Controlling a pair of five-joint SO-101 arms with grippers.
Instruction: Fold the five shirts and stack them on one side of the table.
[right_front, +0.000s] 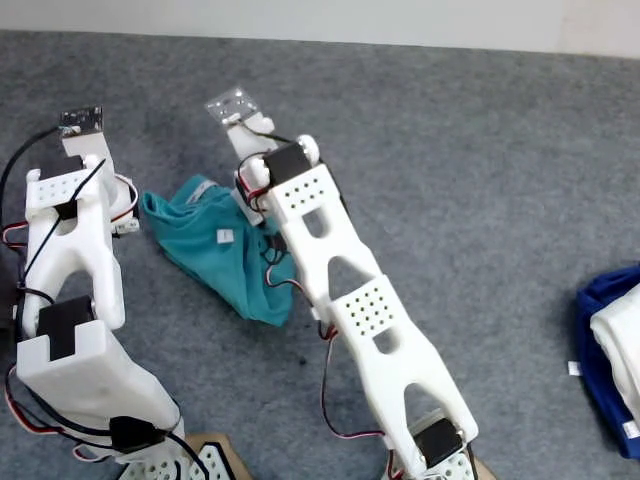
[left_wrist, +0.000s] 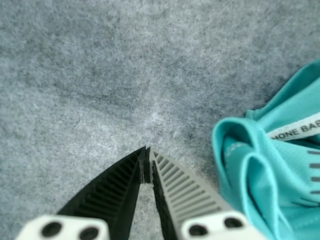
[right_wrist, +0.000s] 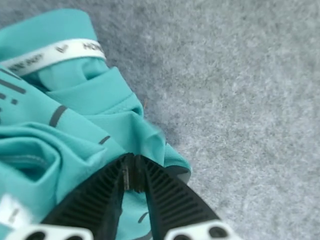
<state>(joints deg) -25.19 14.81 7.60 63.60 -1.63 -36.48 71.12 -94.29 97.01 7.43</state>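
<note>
high view: right arm covers part of the teal shirt (right_front: 205, 245) crumpled on the grey table (right_front: 480, 150) between both arms. blue shirt (right_front: 600, 290) with a white garment (right_front: 622, 350) is cut off at the edge. wrist views: left gripper (left_wrist: 147, 167) jaws together, holding nothing, beside the shirt. right gripper (right_wrist: 131, 172) jaws together over a fold; can't tell if it pinches cloth.
</note>
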